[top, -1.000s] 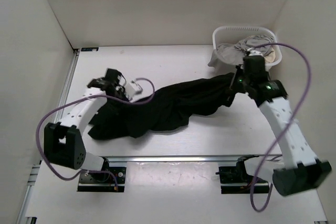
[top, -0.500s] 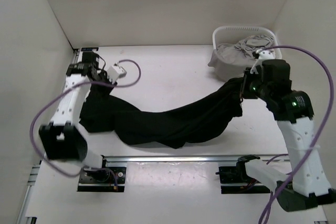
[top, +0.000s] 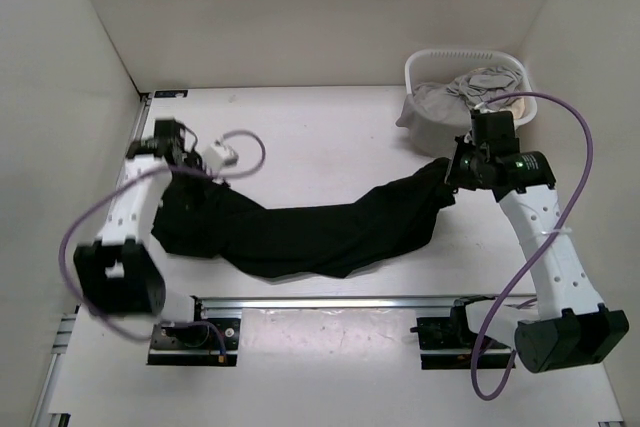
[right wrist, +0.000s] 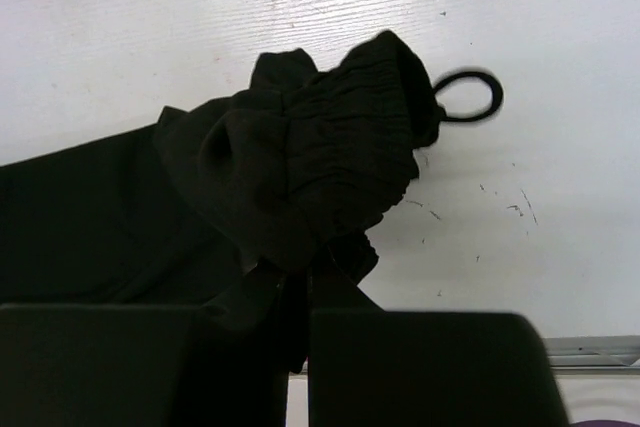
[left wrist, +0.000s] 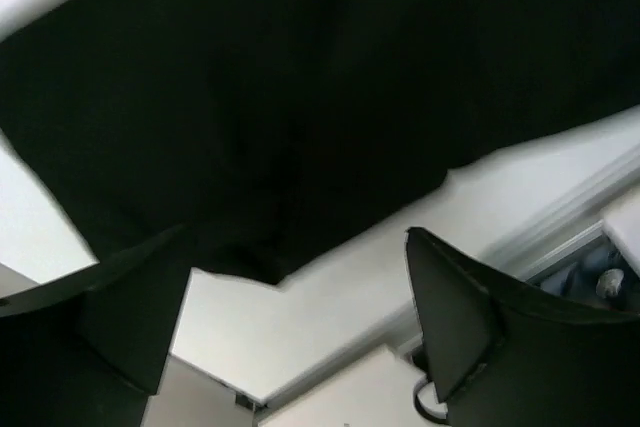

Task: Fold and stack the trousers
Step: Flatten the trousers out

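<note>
Black, matte fabric runs in a long band across the middle of the table [top: 330, 127]: the trousers [top: 320, 232] lie stretched from about 9 o'clock to 3 o'clock in the top view, sagging toward the near rail [top: 330, 301] at their middle.

At the 3 o'clock end, the right gripper [top: 455, 175] has its jaws closed on the cloth. In the right wrist view the gathered, elastic waistband bunches up at 12 o'clock of the gripper [right wrist: 300, 312], fabric is pinched between the two dark fingers [right wrist: 420, 367], and a drawstring loop [right wrist: 470, 97] lies on the white surface at about 1 o'clock.

At the 9 o'clock end, the trousers' broad folds spread beside the left arm. The left gripper [top: 165, 152] stands with its jaws wide apart. In its wrist view the two fingers [left wrist: 470, 317] frame bare table, and the dark cloth [left wrist: 320, 97] fills the view at 12 o'clock of them; whether the left-hand finger touches the fabric I cannot tell.

Beyond the right gripper, at its 12 o'clock, a white basket [top: 425, 59] holds a grey garment [top: 440, 102].
</note>
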Available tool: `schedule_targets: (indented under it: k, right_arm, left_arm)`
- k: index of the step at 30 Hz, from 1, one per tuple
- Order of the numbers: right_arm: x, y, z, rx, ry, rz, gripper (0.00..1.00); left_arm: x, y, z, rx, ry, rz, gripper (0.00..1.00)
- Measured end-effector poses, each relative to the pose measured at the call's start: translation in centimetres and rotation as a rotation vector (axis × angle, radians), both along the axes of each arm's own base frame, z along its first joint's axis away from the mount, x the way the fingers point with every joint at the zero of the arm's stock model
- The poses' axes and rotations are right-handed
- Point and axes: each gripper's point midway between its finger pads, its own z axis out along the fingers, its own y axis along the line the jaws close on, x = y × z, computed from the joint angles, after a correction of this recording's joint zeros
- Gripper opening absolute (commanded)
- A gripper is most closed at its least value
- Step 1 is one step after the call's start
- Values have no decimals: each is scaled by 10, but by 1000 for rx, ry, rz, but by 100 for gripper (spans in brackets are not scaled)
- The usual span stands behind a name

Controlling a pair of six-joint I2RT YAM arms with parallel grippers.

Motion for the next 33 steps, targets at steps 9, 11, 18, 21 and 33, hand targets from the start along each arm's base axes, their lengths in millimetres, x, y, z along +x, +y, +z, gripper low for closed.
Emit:
schedule_targets:
  k: [9, 11, 18, 21, 33]
  right_arm:
    - [1, -4, -4, 25, -15, -36, 0]
    - [1, -4, -3, 28, -17, -37, 0]
    - [-2, -6, 4, 28, -44, -44, 0]
    - [-7, -8, 15, 37, -89, -45, 0]
    - [-71, -1, 71, 129, -273, 38, 0]
  left_arm:
    - [-119, 22, -98, 171, 235, -132, 100]
    - [-110, 25, -105, 184, 228, -122, 100]
    - [-83, 29, -115, 194, 180, -30, 14]
    - [-75, 30, -113, 170, 156, 44, 14]
    - [-49, 80, 58, 278, -350, 198, 57]
